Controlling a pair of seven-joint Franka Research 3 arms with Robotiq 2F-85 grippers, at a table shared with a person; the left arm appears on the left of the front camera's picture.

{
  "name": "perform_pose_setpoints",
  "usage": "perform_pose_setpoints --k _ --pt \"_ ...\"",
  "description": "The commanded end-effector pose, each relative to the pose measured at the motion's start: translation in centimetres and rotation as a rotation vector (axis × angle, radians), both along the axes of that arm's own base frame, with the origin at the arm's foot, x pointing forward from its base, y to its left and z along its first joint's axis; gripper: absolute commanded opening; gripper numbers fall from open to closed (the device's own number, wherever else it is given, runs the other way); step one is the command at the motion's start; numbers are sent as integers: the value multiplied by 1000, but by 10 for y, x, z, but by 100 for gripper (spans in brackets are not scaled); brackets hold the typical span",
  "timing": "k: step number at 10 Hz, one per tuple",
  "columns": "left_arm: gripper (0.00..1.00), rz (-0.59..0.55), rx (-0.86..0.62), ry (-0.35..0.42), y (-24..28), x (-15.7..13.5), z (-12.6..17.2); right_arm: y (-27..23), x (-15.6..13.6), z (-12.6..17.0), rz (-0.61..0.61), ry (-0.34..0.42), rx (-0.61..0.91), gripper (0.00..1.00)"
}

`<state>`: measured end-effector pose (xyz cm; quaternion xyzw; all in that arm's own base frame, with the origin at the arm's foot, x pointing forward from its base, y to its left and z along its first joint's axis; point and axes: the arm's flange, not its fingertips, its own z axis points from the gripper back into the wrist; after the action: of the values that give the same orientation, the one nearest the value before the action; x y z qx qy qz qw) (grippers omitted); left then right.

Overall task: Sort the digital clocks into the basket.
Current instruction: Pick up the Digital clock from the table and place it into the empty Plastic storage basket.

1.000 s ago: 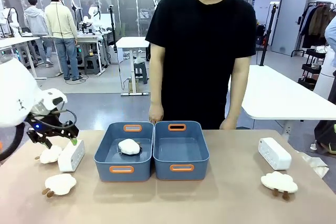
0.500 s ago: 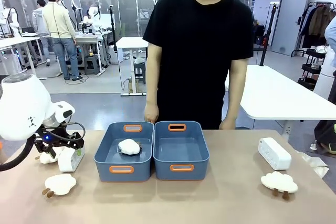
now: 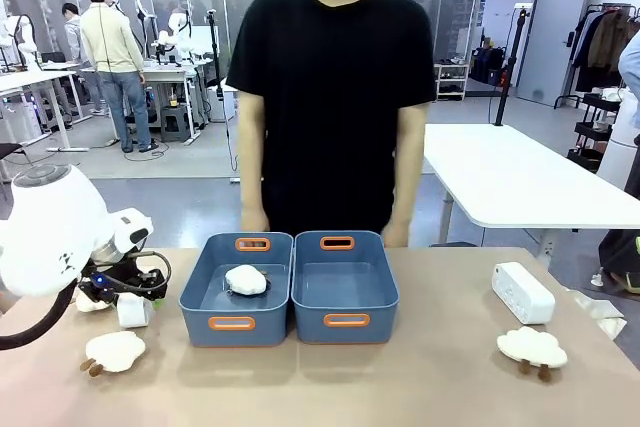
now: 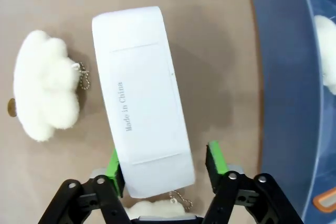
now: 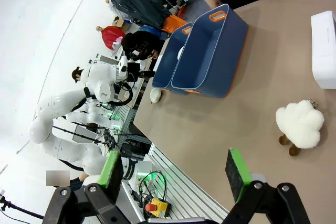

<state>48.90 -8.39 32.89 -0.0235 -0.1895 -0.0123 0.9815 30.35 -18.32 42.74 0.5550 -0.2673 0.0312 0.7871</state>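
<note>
My left gripper (image 4: 164, 161) is closing on one end of the digital clock (image 4: 142, 93) across its narrow width, on the bench (image 4: 220, 51) left of the bins, ready for lifting toward the empty basket (image 3: 345, 319). My right gripper (image 5: 173, 174) hangs open, idle.

Fluffy clouds on a brown surface (image 3: 420, 387): one white cloud toy (image 4: 44, 93) with a bead chain lies just left of the left claw (image 4: 163, 162). Another cloud toy (image 3: 115, 349), on brown pegs, sits nearer the camera than that claw. A third cloud toy (image 3: 245, 280) rests inside the blue-grey bin (image 3: 265, 327) to the claw's right. A fourth cloud toy (image 5: 299, 124) stands ahead of the right claw (image 5: 173, 167), well apart. Beyond both claws, a person in a black T-shirt (image 3: 330, 97) stands at the surface's far edge, with a white table (image 3: 510, 182) farther back.
</note>
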Motion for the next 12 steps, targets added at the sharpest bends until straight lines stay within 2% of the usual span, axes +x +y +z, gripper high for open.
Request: perform_pose_setpoints --k 1,3,4,5,7,12 --pt "0 35 31 -63 -3 0 -9 0 1 1 -2 -17 13 100" --pt "0 61 16 -85 -4 -2 -7 0 1 1 -2 -17 13 100" --pt "3 73 13 -95 -6 -4 -3 0 1 1 -2 -17 13 100" --pt "0 79 -1 -89 -8 -5 -1 0 1 1 -2 -17 13 100" --pt "0 54 -1 -57 1 -2 -1 0 1 1 -2 -17 13 100" --pt "0 54 -1 -57 1 -2 -1 0 1 1 -2 -17 13 100"
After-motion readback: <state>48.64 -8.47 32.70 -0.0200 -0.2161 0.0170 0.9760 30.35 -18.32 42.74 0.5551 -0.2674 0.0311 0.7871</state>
